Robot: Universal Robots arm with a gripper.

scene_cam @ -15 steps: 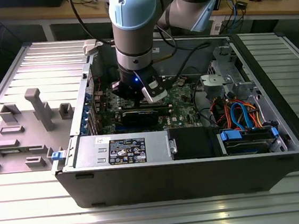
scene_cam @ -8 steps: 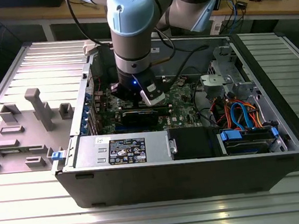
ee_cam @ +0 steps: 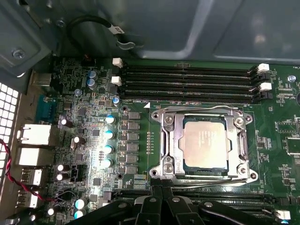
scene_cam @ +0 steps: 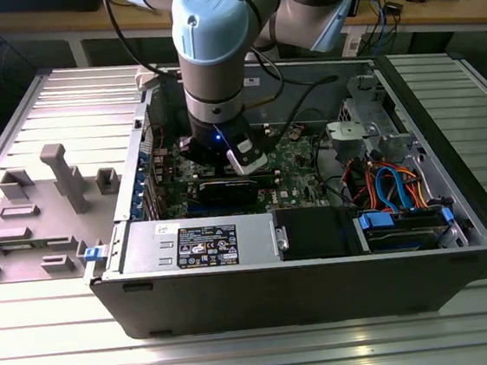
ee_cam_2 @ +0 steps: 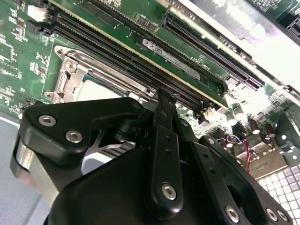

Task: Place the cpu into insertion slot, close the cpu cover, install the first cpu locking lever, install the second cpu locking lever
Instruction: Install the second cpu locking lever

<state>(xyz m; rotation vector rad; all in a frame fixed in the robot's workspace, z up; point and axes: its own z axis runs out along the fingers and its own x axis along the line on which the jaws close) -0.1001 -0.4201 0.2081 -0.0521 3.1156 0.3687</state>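
cpu (ee_cam: pixel 206 143) sits in insertion slot (ee_cam: pixel 183 165), cpu cover (ee_cam: pixel 204 114) down around it. Hand (ee_cam: pixel 163 191) narrow, empty, tips at socket's edge by lever; should press squarely, slowly.

Robot arm (scene_cam: pixel 213 55): silver-grey tubes, pale blue rounded joint caps, black cable along it, small blue light at the wrist. Gripper (ee_cam_2: pixel 159 140): matte black linkage plates with silver screw heads, silver base block.
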